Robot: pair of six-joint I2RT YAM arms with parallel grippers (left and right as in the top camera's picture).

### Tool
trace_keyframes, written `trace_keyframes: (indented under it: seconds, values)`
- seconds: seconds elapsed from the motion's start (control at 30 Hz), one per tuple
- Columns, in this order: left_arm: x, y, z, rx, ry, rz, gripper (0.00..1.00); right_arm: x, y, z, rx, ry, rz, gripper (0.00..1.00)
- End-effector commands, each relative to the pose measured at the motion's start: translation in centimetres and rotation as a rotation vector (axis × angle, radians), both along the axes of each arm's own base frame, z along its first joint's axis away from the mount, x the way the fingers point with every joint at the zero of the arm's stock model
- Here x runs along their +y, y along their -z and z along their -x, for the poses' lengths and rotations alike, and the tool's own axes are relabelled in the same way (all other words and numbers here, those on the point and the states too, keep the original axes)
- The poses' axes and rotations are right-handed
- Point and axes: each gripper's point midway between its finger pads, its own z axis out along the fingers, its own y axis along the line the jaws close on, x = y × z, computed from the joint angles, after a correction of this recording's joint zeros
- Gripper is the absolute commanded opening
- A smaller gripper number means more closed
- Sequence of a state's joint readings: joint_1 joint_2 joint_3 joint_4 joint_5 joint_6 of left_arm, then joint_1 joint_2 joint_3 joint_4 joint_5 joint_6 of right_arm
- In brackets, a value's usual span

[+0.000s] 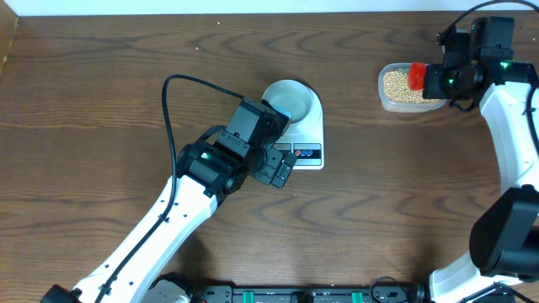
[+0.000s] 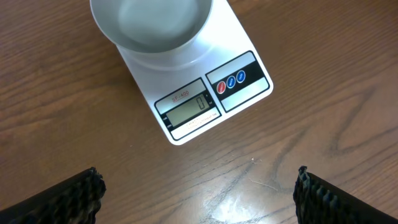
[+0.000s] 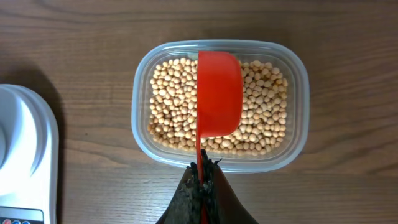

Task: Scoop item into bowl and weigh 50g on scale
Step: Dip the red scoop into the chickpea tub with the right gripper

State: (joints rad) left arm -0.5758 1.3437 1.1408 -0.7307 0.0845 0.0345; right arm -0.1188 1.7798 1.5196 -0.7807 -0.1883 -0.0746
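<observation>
The white scale (image 1: 305, 135) (image 2: 205, 93) stands mid-table with the pale grey-blue bowl (image 1: 288, 99) (image 2: 149, 25) resting empty on its platform. My left gripper (image 1: 282, 164) (image 2: 198, 193) hovers open just in front of the scale's display, nothing between its fingers. At the far right, tan beans (image 1: 402, 86) (image 3: 168, 106) fill a clear tub (image 3: 140, 130). My right gripper (image 1: 434, 80) (image 3: 202, 171) is shut on the thin handle of a red scoop (image 1: 417, 76) (image 3: 219, 93), whose cup hangs on its side above the beans.
The left arm's black cable (image 1: 168, 109) loops over the table left of the scale. A corner of the scale (image 3: 25, 155) shows at the left edge of the right wrist view. The white right arm (image 1: 514, 126) runs down the right side.
</observation>
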Motion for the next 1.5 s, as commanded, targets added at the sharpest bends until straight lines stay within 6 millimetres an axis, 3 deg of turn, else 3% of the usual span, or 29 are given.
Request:
trace_keyframes:
  seconds: [0.0,0.23,0.47,0.63,0.83,0.97,1.1,1.47]
  values:
    - [0.1,0.2,0.0,0.006,0.011,-0.003,0.99,-1.2,-0.3,-0.3,-0.007,0.014,0.047,0.01]
    - [0.1,0.2,0.1,0.006,0.011,-0.003,0.99,-1.9,0.2,0.4,0.019,0.001,0.06,0.01]
    - [0.1,0.2,0.1,0.006,0.011,-0.003,0.99,-5.0,0.4,1.1,0.035,0.043,0.073,0.01]
    - [0.1,0.2,0.1,0.006,0.011,-0.003,0.99,-5.4,0.8,1.2,0.041,0.092,0.047,0.01]
    - [0.1,0.2,0.1,0.006,0.011,-0.003,0.99,-3.9,2.0,0.8,0.045,0.087,-0.055,0.01]
    - [0.1,0.2,0.0,0.006,0.011,-0.003,0.99,-3.5,5.0,0.6,0.107,0.069,-0.093,0.01]
    - [0.1,0.2,0.0,0.006,0.011,-0.003,0.99,-2.0,6.5,0.3,0.127,0.023,-0.176,0.01]
    - [0.1,0.2,0.0,0.006,0.011,-0.003,0.99,0.5,5.2,0.0,0.104,0.0,-0.43,0.01]
